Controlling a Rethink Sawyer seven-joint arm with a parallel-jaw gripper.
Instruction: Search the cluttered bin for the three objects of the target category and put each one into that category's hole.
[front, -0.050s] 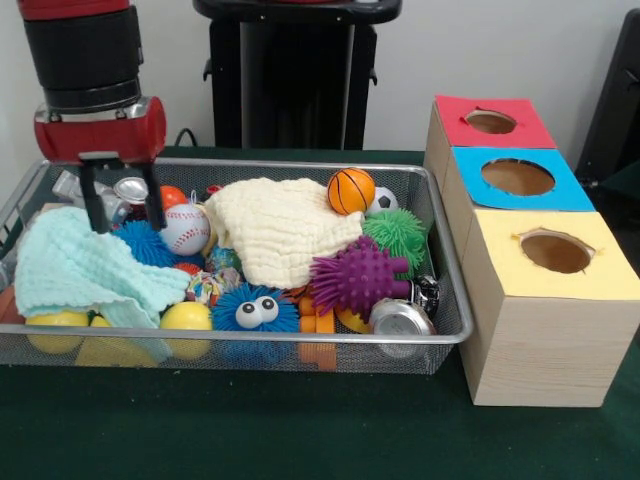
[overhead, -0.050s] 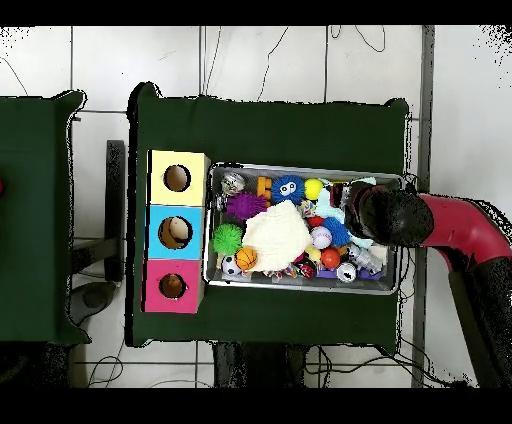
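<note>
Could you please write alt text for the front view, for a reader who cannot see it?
A red and black gripper hangs with open jaws over the left end of a wire mesh bin crammed with balls, spiky toys, cans and two cloths. To the right stand three wooden boxes with round holes, topped red, blue and yellow.

A dark green cloth (front, -0.050s: 250, 430) covers the table. Behind it is a plain white wall (front, -0.050s: 480, 50), and a dark object (front, -0.050s: 615, 100) shows at the far right edge; I cannot tell what it is. From overhead, the floor (overhead, -0.050s: 100, 60) has pale tiles, thin cables (overhead, -0.050s: 350, 40) lie on it, and a second green table (overhead, -0.050s: 35, 220) stands at the left edge.
</note>
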